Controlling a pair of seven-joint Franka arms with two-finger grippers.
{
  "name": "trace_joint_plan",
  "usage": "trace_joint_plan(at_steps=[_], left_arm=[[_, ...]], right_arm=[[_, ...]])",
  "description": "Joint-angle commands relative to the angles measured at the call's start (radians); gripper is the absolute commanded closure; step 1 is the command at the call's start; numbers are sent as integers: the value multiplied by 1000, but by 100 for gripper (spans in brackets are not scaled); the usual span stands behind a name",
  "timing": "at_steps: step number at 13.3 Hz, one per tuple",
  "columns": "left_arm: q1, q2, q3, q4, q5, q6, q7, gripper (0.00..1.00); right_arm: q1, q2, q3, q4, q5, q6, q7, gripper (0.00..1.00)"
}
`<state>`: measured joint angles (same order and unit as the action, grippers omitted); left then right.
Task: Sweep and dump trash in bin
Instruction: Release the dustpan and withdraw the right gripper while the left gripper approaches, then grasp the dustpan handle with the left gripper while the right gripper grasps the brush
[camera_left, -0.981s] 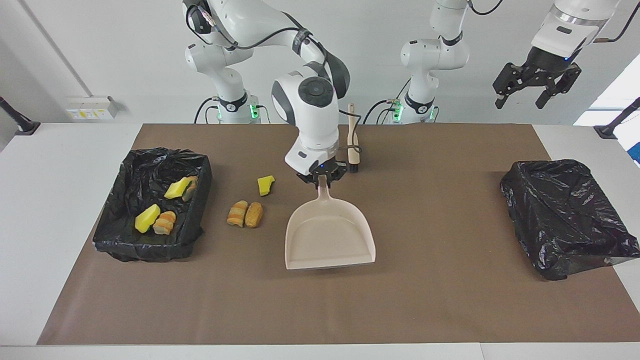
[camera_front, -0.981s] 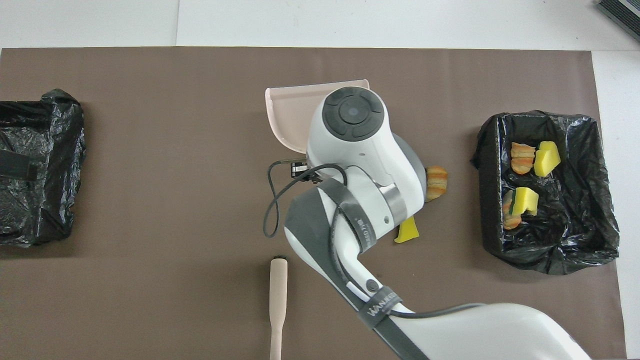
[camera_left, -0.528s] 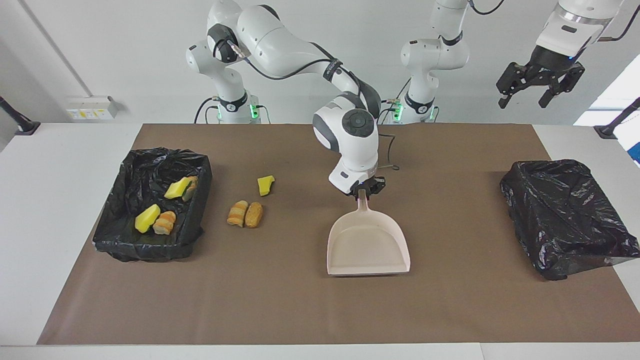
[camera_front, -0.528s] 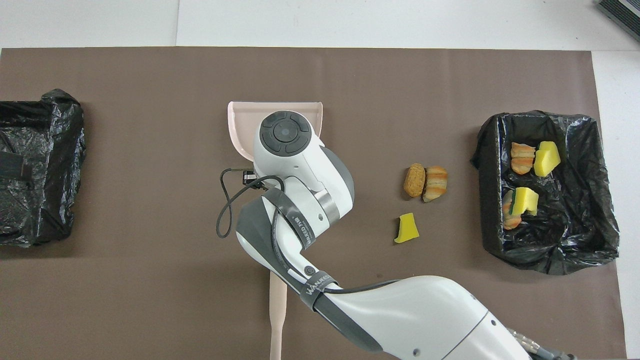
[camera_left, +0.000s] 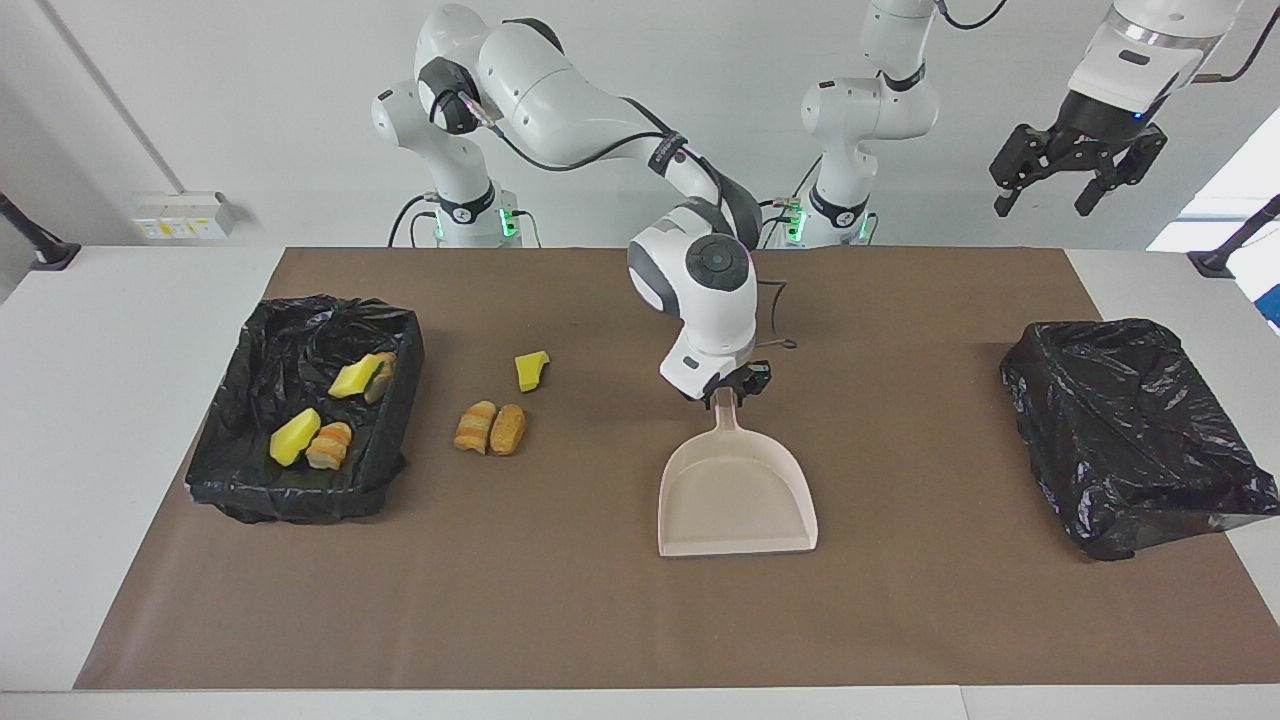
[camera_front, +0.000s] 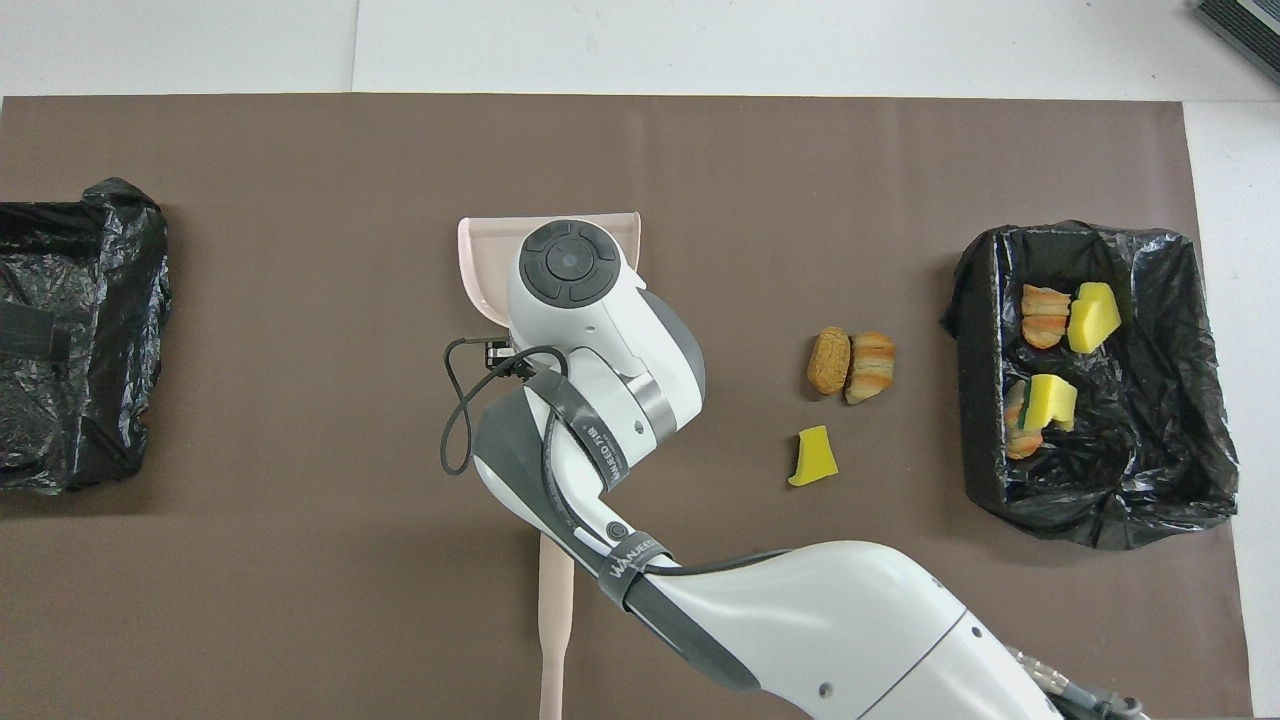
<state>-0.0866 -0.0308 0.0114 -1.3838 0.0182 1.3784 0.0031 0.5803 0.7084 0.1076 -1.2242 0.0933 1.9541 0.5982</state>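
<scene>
My right gripper (camera_left: 728, 386) is opening around the handle of the beige dustpan (camera_left: 735, 500), whose pan lies low over the middle of the brown mat with its open lip away from the robots. In the overhead view the right arm covers most of the dustpan (camera_front: 478, 262). Trash on the mat toward the right arm's end: a yellow sponge piece (camera_left: 531, 370) (camera_front: 815, 457) and two bread-like lumps (camera_left: 476, 427) (camera_left: 508, 429) (camera_front: 828, 360). The black-lined bin (camera_left: 300, 495) (camera_front: 1160, 480) beside them holds several scraps. My left gripper (camera_left: 1078, 165) is open, raised high over the left arm's end.
The beige brush (camera_front: 555, 620) lies on the mat near the robots, partly under the right arm; the facing view hides it. A second black-lined bin (camera_left: 1130, 430) (camera_front: 90, 400) stands at the left arm's end.
My right gripper carried the dustpan from beside the loose trash toward the left arm's end, and is still moving over the middle of the mat. The left gripper stayed raised.
</scene>
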Motion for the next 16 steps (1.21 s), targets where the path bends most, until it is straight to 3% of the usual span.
trace_joint_plan(at_steps=[1, 5, 8, 10, 12, 14, 16], left_arm=[[-8, -12, -1, -11, 6, 1, 12, 0], [-19, -6, -2, -89, 8, 111, 11, 0], [-100, 9, -7, -268, 6, 360, -35, 0], [-185, 34, -7, -380, 6, 521, -108, 0], [-258, 80, -7, -431, 6, 617, -175, 0], [-353, 179, -7, -436, 8, 677, -263, 0], [-427, 288, -7, -437, 9, 845, -420, 0]], right_arm=[[-28, -99, 15, -3, 2, -117, -31, 0], [-16, -295, 17, -173, 25, -237, -21, 0], [45, -453, 21, -370, 103, -267, 78, 0], [104, -562, 21, -559, 152, -169, 117, 0], [182, -651, 21, -769, 212, -5, 156, 0], [260, -643, 21, -866, 215, 92, 221, 0], [279, -639, 21, -937, 258, 176, 242, 0]])
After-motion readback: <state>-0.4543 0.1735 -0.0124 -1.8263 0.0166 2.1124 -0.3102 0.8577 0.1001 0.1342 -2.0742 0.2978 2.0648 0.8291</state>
